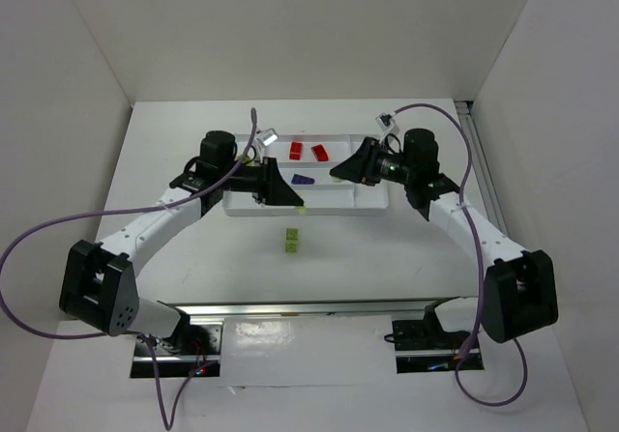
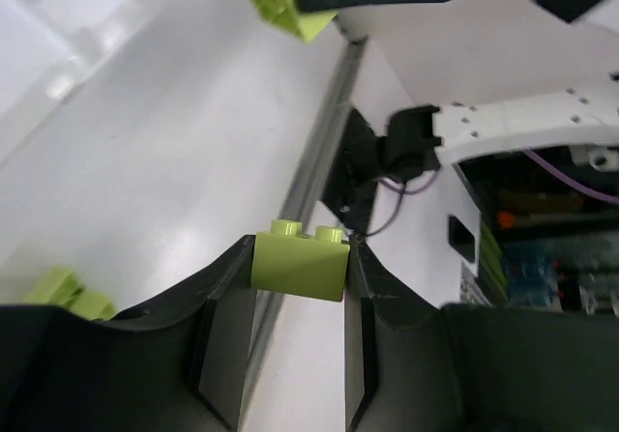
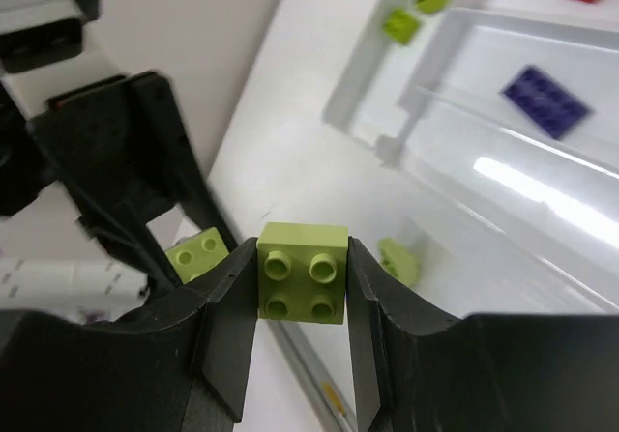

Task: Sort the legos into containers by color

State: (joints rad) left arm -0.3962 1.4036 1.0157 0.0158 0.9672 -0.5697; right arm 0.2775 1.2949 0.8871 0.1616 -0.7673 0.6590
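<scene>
My left gripper [image 2: 300, 258] is shut on a yellow-green lego [image 2: 299, 267], held studs up just off the near edge of the white tray [image 1: 360, 200]. My right gripper [image 3: 302, 258] is shut on a square yellow-green lego [image 3: 302, 273] over the tray's middle [image 1: 335, 174]. The two grippers face each other closely. Two red legos [image 1: 296, 150] [image 1: 319, 151] lie in a back container. A dark purple-blue lego [image 1: 303, 178] [image 3: 546, 99] lies in a middle one. Two more yellow-green legos [image 1: 291, 240] [image 3: 416, 5] sit on the table in front of the tray.
White walls enclose the table on the left, back and right. A metal rail [image 1: 300, 308] runs along the near edge between the arm bases. Purple cables loop out from both arms.
</scene>
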